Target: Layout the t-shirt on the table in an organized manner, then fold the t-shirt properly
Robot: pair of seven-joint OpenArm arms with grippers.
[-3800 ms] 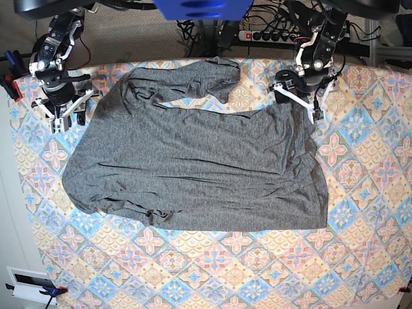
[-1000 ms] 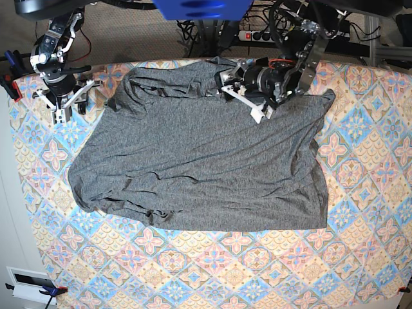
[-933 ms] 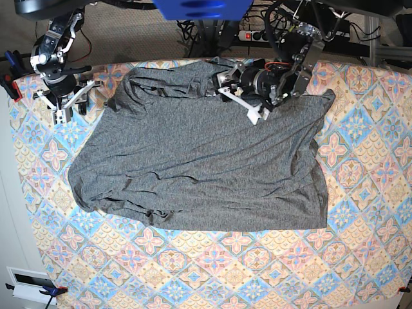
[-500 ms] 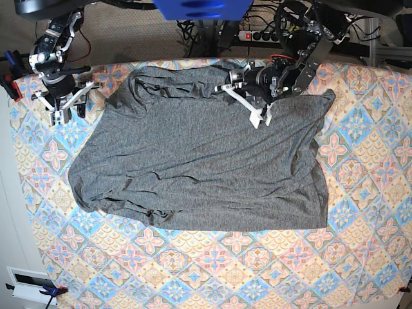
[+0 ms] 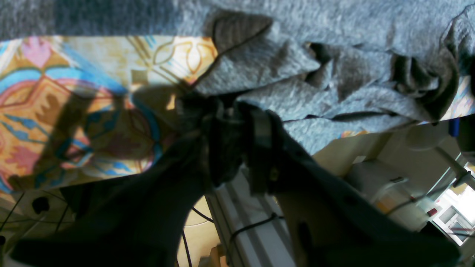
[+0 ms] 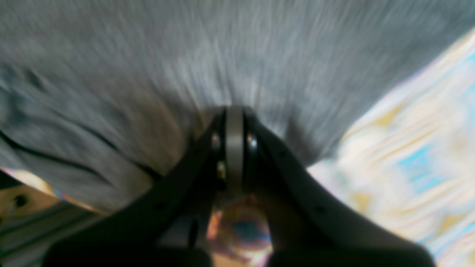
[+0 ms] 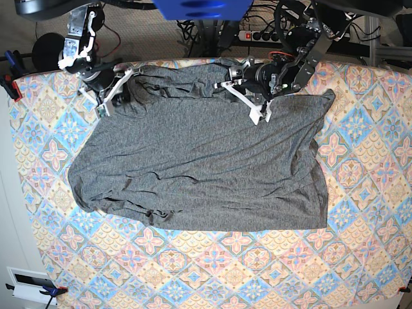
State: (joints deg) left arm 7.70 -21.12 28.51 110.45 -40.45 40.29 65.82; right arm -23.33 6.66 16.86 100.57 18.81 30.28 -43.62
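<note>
The dark grey t-shirt (image 7: 199, 161) lies spread over the patterned table (image 7: 360, 212), wrinkled along its near hem. My left gripper (image 7: 232, 82) is at the middle of the shirt's far edge. In the left wrist view the left gripper (image 5: 226, 107) is shut on a bunched fold of the t-shirt (image 5: 334, 37), close to the table (image 5: 74, 92) edge. My right gripper (image 7: 116, 93) is at the shirt's far left corner. In the blurred right wrist view the right gripper (image 6: 233, 111) is shut with its tips against the t-shirt (image 6: 185, 55). Whether it pinches cloth, I cannot tell.
Behind the table's far edge lie a power strip and tangled cables (image 7: 257, 35). Clamps (image 7: 9, 84) hold the cloth at the left edge. A small white device (image 7: 29, 283) sits at the near left corner. Bare patterned cloth borders the shirt on the near and right sides.
The right arm swung from the far left corner of the table onto the shirt's far left corner and shut. The left gripper closed on the far edge, where the shirt still lies bunched.
</note>
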